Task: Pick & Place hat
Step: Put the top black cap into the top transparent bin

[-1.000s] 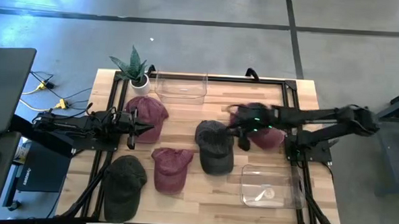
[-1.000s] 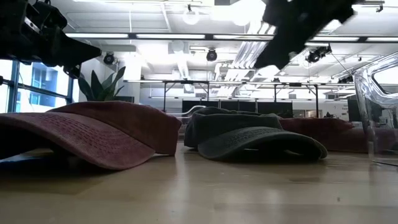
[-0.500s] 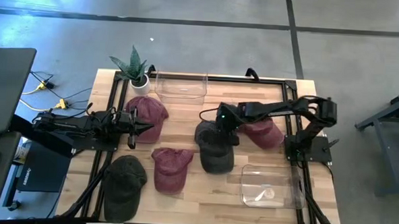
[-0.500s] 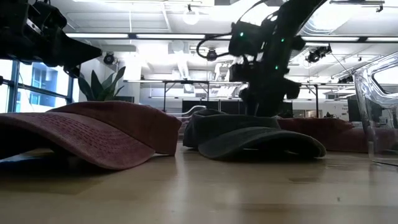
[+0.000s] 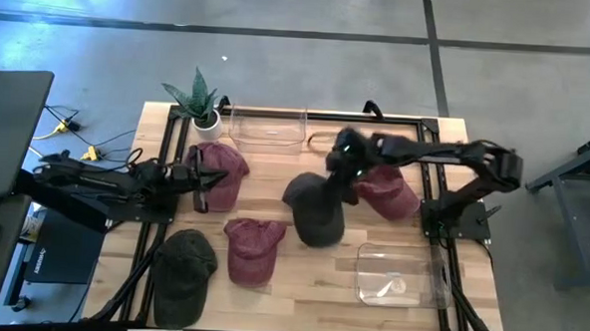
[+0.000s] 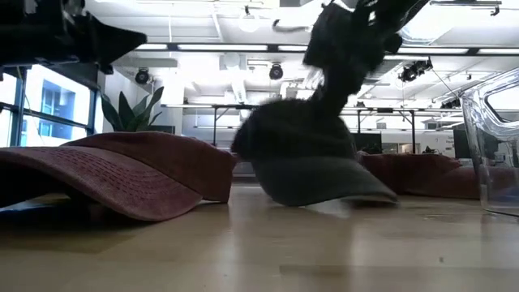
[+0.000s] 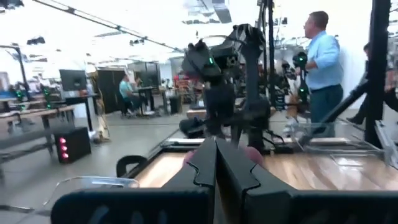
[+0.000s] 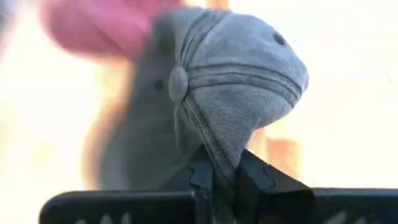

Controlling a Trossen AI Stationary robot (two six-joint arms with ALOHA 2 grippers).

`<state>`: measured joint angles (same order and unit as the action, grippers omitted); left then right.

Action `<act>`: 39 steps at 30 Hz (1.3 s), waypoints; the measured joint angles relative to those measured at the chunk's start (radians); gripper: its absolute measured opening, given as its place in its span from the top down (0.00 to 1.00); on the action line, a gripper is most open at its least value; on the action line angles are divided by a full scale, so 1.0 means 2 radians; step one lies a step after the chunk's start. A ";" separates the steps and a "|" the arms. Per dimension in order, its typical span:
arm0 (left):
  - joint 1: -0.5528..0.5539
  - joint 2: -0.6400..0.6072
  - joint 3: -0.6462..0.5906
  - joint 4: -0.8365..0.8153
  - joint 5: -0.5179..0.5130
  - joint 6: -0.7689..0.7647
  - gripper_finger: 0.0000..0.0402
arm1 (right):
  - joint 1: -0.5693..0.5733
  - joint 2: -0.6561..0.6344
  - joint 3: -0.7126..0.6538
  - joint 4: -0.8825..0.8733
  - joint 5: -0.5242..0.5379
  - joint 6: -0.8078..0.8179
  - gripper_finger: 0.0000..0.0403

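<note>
Now the right hand (image 8: 224, 177) pinches the dark grey hat (image 8: 230, 81) by its crown, seemingly half lifted

Maroon caps (image 5: 252, 248) crowd the table's middle; bare wood (image 5: 300, 285) in front.

Overhead view straight down, low view level across the table (image 5: 299, 295) (shared), wrist views close

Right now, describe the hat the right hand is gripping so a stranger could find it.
Start at the wooden table and go to its middle. There the right hand pinches a dark grey cap by its crown. It alone is being lifted, with dark red caps on both sides.
</note>
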<state>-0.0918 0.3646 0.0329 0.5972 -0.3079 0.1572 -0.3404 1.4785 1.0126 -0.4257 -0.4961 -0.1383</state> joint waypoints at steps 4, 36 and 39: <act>0.000 0.117 0.055 0.029 -0.033 0.011 1.00 | -0.035 -0.040 0.000 0.027 -0.094 0.068 0.99; 0.132 0.647 0.631 -0.428 0.288 0.111 0.15 | 0.013 -0.028 0.000 0.020 -0.105 -0.031 0.98; 0.131 0.661 0.633 -0.436 0.342 0.112 0.16 | 0.018 -0.028 0.000 0.020 -0.105 -0.036 0.99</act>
<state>0.1703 1.6870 1.2983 -0.2746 0.3754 0.3812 -0.3054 1.4232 1.0134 -0.3847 -0.7052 -0.2098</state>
